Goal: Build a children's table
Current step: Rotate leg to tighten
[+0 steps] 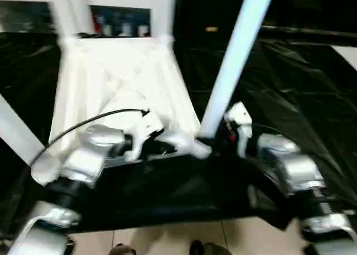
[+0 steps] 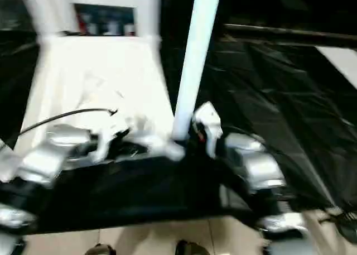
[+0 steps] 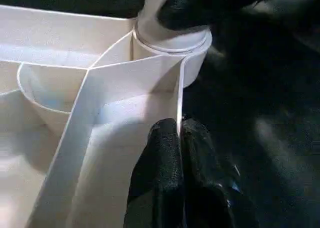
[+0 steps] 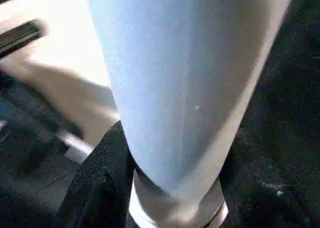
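Currently the tabletop [image 1: 120,82] is laid underside up, so its corner sockets face upward. Its rim [image 3: 178,96] is pinched by the left gripper [image 3: 179,138] for steadiness. Beside that rim, a leg [image 1: 234,57] is clasped by the right gripper [image 1: 223,133] and kept upright in the socket [image 3: 172,38].

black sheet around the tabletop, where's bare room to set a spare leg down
Free: the black sheet right of the upright leg, out to its far edge. Crowded: the tabletop's near corner, where the left hand pinches the rim and the right hand is at the leg's base.
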You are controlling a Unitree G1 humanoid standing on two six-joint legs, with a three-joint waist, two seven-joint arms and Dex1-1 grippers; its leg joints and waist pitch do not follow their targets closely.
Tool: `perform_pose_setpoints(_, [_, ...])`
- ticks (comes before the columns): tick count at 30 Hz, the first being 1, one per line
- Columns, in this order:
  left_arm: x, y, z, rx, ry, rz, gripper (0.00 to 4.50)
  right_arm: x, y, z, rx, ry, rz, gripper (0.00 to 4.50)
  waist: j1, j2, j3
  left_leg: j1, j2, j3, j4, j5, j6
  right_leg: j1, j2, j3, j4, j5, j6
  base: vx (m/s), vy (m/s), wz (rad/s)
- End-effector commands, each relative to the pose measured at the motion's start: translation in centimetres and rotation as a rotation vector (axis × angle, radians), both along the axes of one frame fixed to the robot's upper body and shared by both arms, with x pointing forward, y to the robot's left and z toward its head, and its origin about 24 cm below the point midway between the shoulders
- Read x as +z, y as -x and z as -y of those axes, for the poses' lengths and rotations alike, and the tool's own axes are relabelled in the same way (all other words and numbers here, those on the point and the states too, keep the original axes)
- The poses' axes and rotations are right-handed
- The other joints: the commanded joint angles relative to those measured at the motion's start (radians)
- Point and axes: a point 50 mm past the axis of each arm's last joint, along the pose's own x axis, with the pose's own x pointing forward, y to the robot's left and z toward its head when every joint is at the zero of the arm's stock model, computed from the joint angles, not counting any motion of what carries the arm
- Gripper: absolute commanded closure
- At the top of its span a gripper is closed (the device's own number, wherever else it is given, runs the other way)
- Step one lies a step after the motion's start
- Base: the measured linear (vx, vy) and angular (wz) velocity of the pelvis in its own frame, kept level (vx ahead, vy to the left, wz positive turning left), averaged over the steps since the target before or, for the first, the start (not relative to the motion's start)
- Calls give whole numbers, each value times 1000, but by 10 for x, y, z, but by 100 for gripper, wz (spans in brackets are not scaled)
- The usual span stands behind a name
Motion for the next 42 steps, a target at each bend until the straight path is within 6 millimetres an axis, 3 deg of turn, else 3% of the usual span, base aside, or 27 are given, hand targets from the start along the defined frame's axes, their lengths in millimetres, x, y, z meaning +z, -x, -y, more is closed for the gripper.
perform_pose_setpoints(1, [-8,0,7,50,-1,-19,450,-27,7,-6,-69,31,-122,252,3,8,-51,-3,-9,-1,-72,-368,-9,43,-38,22,-100,-644,-40,0,0,0])
perform_pose_setpoints(4, [-8,8,28,-44,35,-4,450,-30,10,-21,-114,0,-117,252,-1,13,-52,-2,-10,-2,-74,-391,-3,40,-35,21,-103,-633,-35,0,0,0])
perform_pose_setpoints(6, [-8,12,27,-124,23,19,450,-25,12,-24,-88,-61,-104,184,0,13,-55,-1,-9,-1,-74,-393,8,40,-35,24,-101,-604,-35,0,0,0])
perform_pose_setpoints(9, [-8,15,20,-171,9,26,450,-19,13,-26,-67,-84,-77,165,2,20,-61,-3,-5,1,-76,-381,13,44,-32,28,-89,-510,-73,0,0,0])
perform_pose_setpoints(13, [-7,17,15,-211,8,28,450,-12,16,-23,-11,-86,-30,137,11,24,-74,-3,-3,12,-69,-292,23,54,-30,37,-63,-334,-141,0,0,0])
perform_pose_setpoints(14, [-6,19,13,-244,8,37,450,-6,20,-19,49,-103,-10,137,11,24,-74,-3,-3,12,-69,-292,23,54,-30,37,-63,-334,-141,56,-12,2])
perform_pose_setpoints(15, [-6,20,12,-255,4,37,450,-3,23,-17,84,-111,-1,137,18,25,-82,-6,-1,14,-63,-217,41,64,-30,38,-48,-225,-168,56,-12,2])
perform_pose_setpoints(16, [-6,22,8,-290,-8,34,450,3,32,-7,174,-109,25,137,21,25,-83,-5,-1,16,-61,-194,48,63,-27,38,-45,-188,-179,62,-8,1])
perform_pose_setpoints(17, [-7,22,8,-296,-10,32,450,4,33,-5,181,-107,27,137,27,28,-87,-5,-2,17,-55,-141,62,70,-24,38,-34,-101,-199,68,-1,2])
perform_pose_setpoints(18, [-7,25,4,-336,-19,18,450,8,40,6,240,-91,43,137,33,31,-91,2,-2,20,-50,-97,82,70,-22,38,-26,-16,-225,68,-1,2])
perform_pose_setpoints(19, [-8,27,1,-363,-26,8,450,10,45,14,274,-77,49,137,38,28,-90,-1,-5,22,-46,-70,99,74,-18,38,-19,41,-247,54,5,1])
perform_pose_setpoints(20, [-8,29,-3,-392,-31,-4,450,11,51,25,318,-61,44,137,38,28,-90,-1,-5,22,-46,-70,99,74,-18,38,-19,41,-247,0,0,0])
perform_pose_setpoints(21, [-7,29,-8,-424,-28,-15,450,16,65,51,408,-9,48,137,49,40,-93,6,-3,23,-44,-92,115,75,-20,38,-18,47,-267,0,0,0])
perform_pose_setpoints(24, [-5,30,-10,-444,-22,-24,450,17,72,68,457,9,9,137,61,39,-88,4,2,24,-46,-153,109,77,-25,38,-25,-22,-275,0,0,0])
perform_pose_setpoints(25, [-5,31,-11,-462,-18,-28,450,21,73,82,446,17,-17,137,62,40,-88,4,2,22,-47,-200,90,78,-30,38,-32,-99,-264,0,0,0])
perform_pose_setpoints(26, [-5,31,-11,-472,-13,-32,450,23,71,87,429,23,-16,137,63,46,-88,4,2,20,-48,-214,82,78,-31,38,-34,-128,-259,0,0,0])
perform_pose_setpoints(28, [-5,32,-11,-480,-9,-34,450,25,71,90,422,28,-12,137,64,41,-86,5,2,20,-49,-253,57,74,-35,38,-46,-234,-229,0,0,0])
perform_pose_setpoints(29, [-5,32,-10,-477,-2,-31,450,28,70,95,406,33,-8,137,64,42,-87,6,2,19,-48,-260,51,74,-35,38,-46,-257,-221,0,0,0])
perform_pose_setpoints(32, [-6,33,-10,-475,6,-14,450,39,66,109,350,41,15,137,69,35,-89,4,0,18,-45,-266,45,72,-36,38,-53,-335,-185,0,0,0])
perform_pose_setpoints(33, [-5,32,-11,-455,19,-20,422,42,64,114,325,42,24,136,70,29,-90,2,-1,18,-44,-250,46,72,-35,38,-51,-351,-173,0,0,0])
perform_pose_setpoints(35, [-5,32,-12,-442,33,-31,406,44,63,118,295,46,35,136,70,32,-92,1,-2,19,-42,-233,49,69,-34,37,-53,-360,-162,0,0,0])
perform_pose_setpoints(36, [-3,32,-14,-430,52,-37,392,45,61,123,256,53,50,136,70,28,-96,1,-2,19,-41,-223,49,71,-34,37,-51,-353,-162,0,0,0])
perform_pose_setpoints(39, [8,32,-18,-396,131,9,365,46,46,133,44,100,114,136,71,29,-104,-1,-3,19,-37,-183,46,71,-31,35,-39,-277,-190,0,0,0])
perform_pose_setpoints(42, [19,30,-21,-359,183,69,339,44,39,137,-85,117,129,136,65,32,-104,-4,-6,21,-36,-180,34,71,-29,33,-38,-278,-190,0,0,0])
